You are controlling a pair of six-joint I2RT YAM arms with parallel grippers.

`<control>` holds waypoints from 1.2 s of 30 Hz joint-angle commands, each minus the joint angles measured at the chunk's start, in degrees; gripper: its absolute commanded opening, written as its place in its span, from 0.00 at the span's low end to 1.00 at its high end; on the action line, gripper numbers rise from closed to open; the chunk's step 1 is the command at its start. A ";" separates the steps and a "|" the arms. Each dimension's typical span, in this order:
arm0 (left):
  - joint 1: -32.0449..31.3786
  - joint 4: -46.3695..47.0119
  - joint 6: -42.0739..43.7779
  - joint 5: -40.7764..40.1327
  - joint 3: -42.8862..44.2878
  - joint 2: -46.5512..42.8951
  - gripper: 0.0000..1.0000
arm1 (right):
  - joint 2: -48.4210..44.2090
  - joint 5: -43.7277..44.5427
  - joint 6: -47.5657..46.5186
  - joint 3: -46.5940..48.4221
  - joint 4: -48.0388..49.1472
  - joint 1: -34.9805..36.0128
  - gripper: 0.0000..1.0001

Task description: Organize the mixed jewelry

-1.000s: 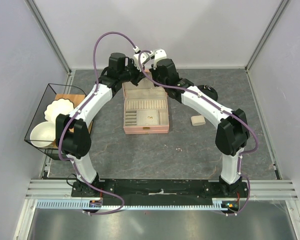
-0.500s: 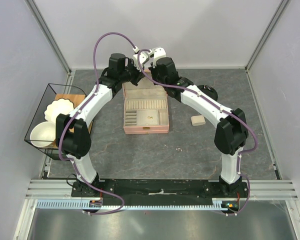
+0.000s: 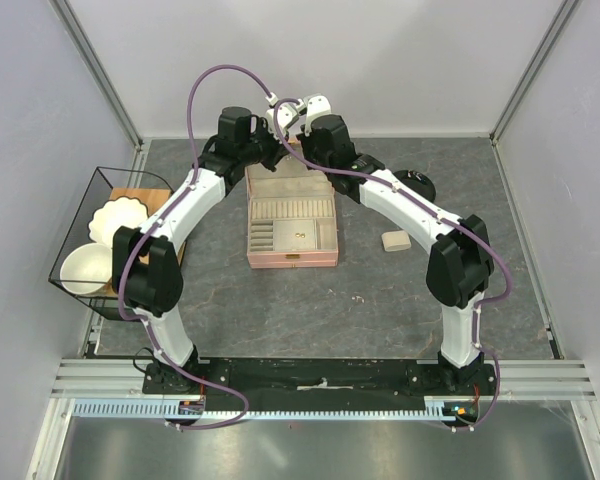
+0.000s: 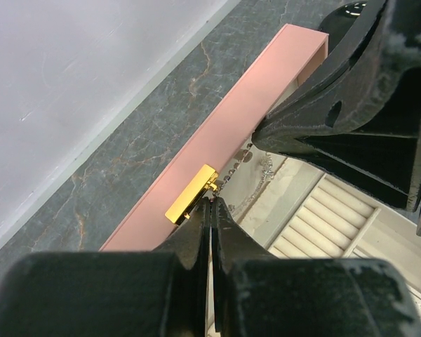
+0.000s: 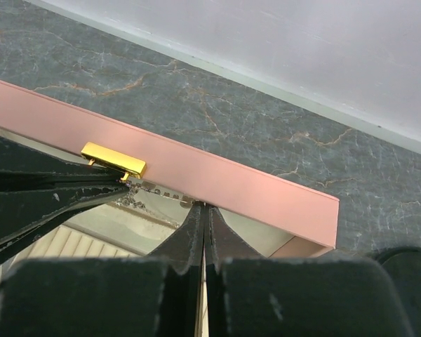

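Observation:
An open pink jewelry box (image 3: 291,228) stands mid-table with its lid (image 4: 245,112) raised at the back. A fine silvery chain (image 4: 233,170) is stretched along the inside of the lid, beside the gold clasp (image 4: 191,194). My left gripper (image 4: 212,203) is shut on one end of the chain. My right gripper (image 5: 202,206) is shut on the other end of the chain (image 5: 158,189). Both grippers meet over the lid in the top view, tips hidden by the wrists. A small piece (image 3: 300,236) lies in a box compartment. Another tiny piece (image 3: 358,299) lies on the table in front.
A beige cushion-like pad (image 3: 396,241) lies right of the box, and a round black disc (image 3: 417,185) sits behind it under the right arm. A wire basket (image 3: 75,215) with white bowls stands at the left edge. Walls close in behind.
The right arm has edged slightly to the left. Both grippers stay shut at the lid.

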 commanded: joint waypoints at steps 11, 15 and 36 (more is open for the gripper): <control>0.76 5.37 2.14 -4.31 -0.21 1.77 0.02 | 1.16 3.06 -1.32 2.21 1.10 -0.26 0.00; 0.76 5.28 2.32 -4.92 0.49 2.38 0.02 | 1.25 3.59 -2.99 2.29 1.19 -0.35 0.00; 1.11 6.34 2.32 -6.86 -0.12 2.38 0.02 | 2.04 4.38 -2.99 2.56 1.54 0.01 0.00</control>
